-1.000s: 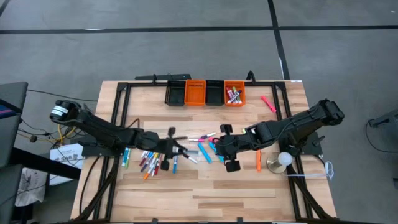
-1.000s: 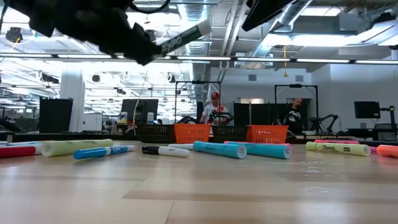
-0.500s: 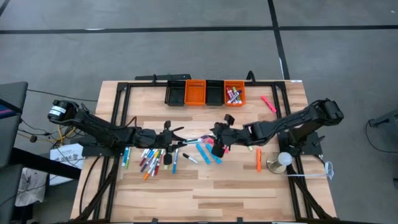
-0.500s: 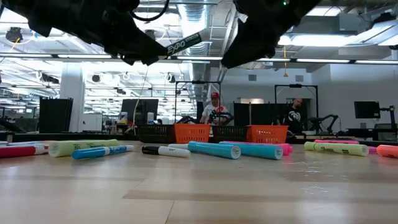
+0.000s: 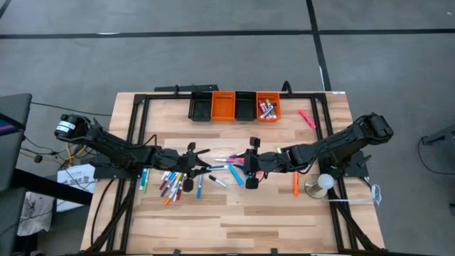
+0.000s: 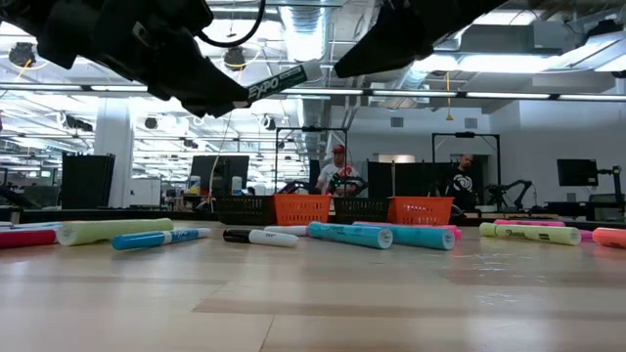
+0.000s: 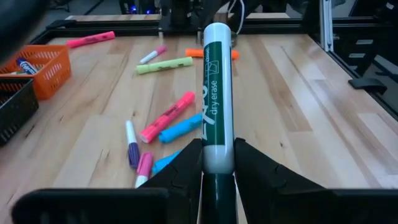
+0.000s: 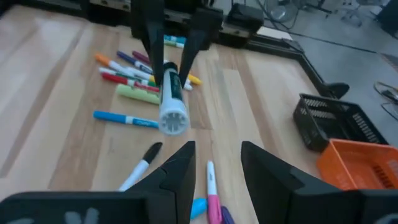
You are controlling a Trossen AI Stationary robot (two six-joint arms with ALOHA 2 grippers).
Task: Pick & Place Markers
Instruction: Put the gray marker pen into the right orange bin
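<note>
Looking down from the high view, you see the left gripper (image 5: 201, 160) and the right gripper (image 5: 247, 165) meeting nose to nose over the middle of the table (image 5: 284, 213), above the scattered markers (image 5: 173, 183); the bins (image 5: 234, 105) sit at the far edge, one orange bin already holding a few pens. At this height the pen between the two grippers is too thin to make out, so do not judge the handover from here. In the low view, the green dry-erase marker (image 6: 279, 82) hangs in the air, tilted, well above the pens lying on the wood, its lower end lost in the dark bulk of the left arm. The left wrist view settles it: the left gripper (image 7: 217, 163) is clamped on the marker (image 7: 217, 93) near its cap end, most of the barrel sticking out free. The right wrist view shows the right gripper (image 8: 214, 163) with its fingers spread apart and nothing between them, the marker's butt end (image 8: 172, 118) just ahead and facing the camera. I judge the pen light, stiff and smooth, so it may pivot or slip; take it on the free barrel, squarely across. That the right fingers do not yet bracket it, you can tell from these views.
</note>
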